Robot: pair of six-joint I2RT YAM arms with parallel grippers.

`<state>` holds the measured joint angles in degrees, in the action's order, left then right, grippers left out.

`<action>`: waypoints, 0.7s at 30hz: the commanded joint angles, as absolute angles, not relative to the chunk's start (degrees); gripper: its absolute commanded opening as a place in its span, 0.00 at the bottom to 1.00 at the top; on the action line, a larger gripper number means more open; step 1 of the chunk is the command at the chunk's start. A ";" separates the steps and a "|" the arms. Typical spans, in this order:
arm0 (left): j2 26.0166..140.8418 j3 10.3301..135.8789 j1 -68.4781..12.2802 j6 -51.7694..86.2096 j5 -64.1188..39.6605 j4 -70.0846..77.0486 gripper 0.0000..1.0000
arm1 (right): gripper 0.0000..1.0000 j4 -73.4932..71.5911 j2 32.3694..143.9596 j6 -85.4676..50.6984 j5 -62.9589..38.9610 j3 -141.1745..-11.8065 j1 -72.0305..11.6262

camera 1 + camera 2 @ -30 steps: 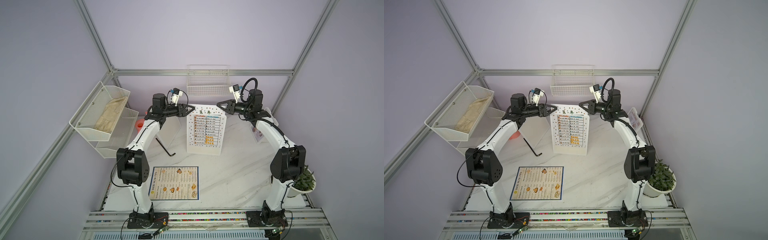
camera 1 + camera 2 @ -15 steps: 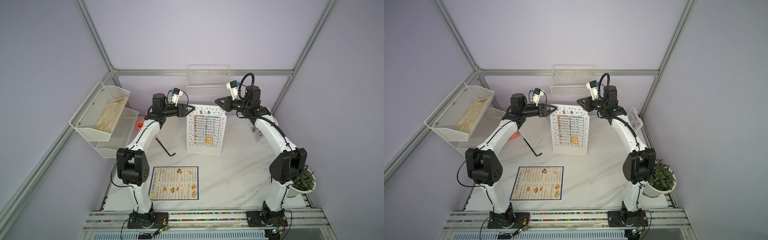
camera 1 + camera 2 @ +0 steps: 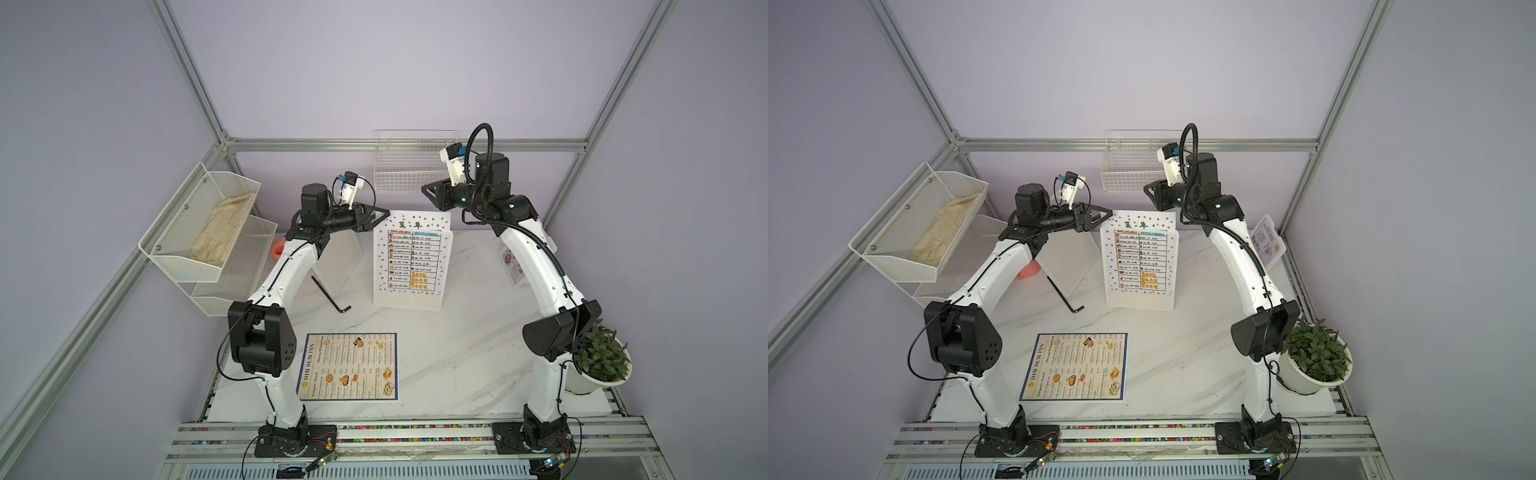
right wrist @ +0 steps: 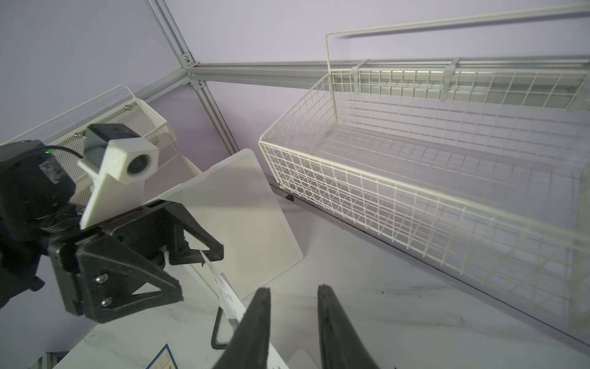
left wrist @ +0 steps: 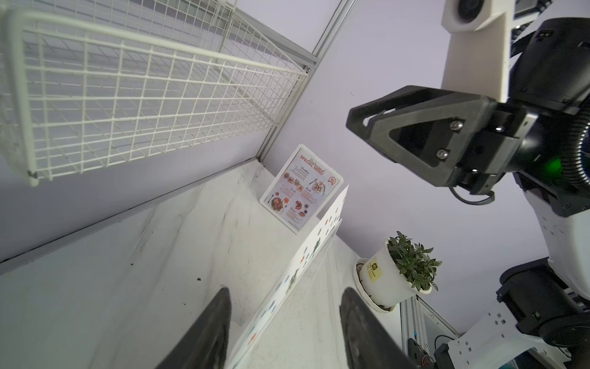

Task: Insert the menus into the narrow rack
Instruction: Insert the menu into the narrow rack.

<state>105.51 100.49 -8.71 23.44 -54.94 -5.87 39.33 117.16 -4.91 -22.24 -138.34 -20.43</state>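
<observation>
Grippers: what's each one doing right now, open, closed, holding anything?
Left gripper: open, fingers either side of the dotted white sheet, not clamped on it.
Right gripper: slightly open, holding nothing.

clear to pass over the bare table (image 3: pixel 457 353) between the flat dark-bordered menu (image 3: pixel 349 368) at the front and the upright white sheet (image 3: pixel 411 266) in the middle. blocked mid-table by that sheet, with the left gripper (image 3: pixel 382 217) at its top corner, jaws apart on either side of it. open air between the sheet's top and the right gripper (image 3: pixel 430 194), jaws slightly apart, just in front of the wire basket (image 3: pixel 411 174) on the back wall. hemmed on the left by a leaning frosted panel (image 3: pixel 340 257), a black hex key (image 3: pixel 326 294) beside it, and mesh shelves (image 3: pixel 232 187). narrowed on the right by a small photo card (image 3: pixel 1266 241) leaning at the wall and a potted plant (image 3: pixel 600 357).
</observation>
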 commanded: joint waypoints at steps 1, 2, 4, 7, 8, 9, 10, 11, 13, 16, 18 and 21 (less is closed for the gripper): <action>103.07 99.64 -8.88 23.47 -55.75 -3.60 0.55 | 0.29 49.78 121.32 -2.92 -18.32 -144.37 -21.47; 103.04 99.66 -8.88 23.47 -55.73 -3.55 0.55 | 0.29 50.95 122.19 -2.95 -18.07 -145.65 -21.60; 103.04 99.58 -8.83 23.47 -55.83 -3.59 0.54 | 0.29 52.40 123.21 -3.06 -17.87 -147.08 -21.73; 103.17 99.50 -8.88 23.47 -55.89 -3.55 0.53 | 0.29 52.56 123.19 -3.15 -18.25 -146.63 -21.86; 103.16 99.52 -8.88 23.52 -55.90 -3.53 0.53 | 0.29 52.44 122.95 -3.14 -18.47 -146.34 -21.93; 103.23 99.54 -8.88 23.51 -55.97 -3.52 0.53 | 0.29 52.31 122.85 -3.13 -18.70 -146.14 -21.87; 103.27 99.43 -8.88 23.55 -55.90 -3.60 0.53 | 0.29 52.39 122.71 -3.00 -18.87 -146.01 -21.88; 103.27 99.47 -8.88 23.56 -55.97 -3.56 0.53 | 0.29 52.43 122.65 -3.04 -18.99 -145.79 -21.92; 103.18 99.22 -8.88 23.56 -55.88 -3.56 0.53 | 0.29 52.47 122.44 -2.90 -19.30 -145.32 -21.89; 102.89 98.70 -8.94 23.56 -55.60 -3.43 0.54 | 0.29 52.22 122.17 -2.64 -20.31 -144.23 -21.96; 102.70 98.22 -8.88 23.47 -55.23 -3.43 0.56 | 0.29 51.95 122.14 -2.41 -21.79 -143.72 -21.89; 102.41 97.86 -8.88 22.99 -54.00 -3.92 0.60 | 0.29 51.68 122.45 -1.83 -24.39 -143.52 -21.97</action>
<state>105.41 99.63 -8.71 23.33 -54.83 -5.26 51.11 123.70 -3.70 -21.12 -144.03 -21.61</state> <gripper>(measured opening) 0.594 0.289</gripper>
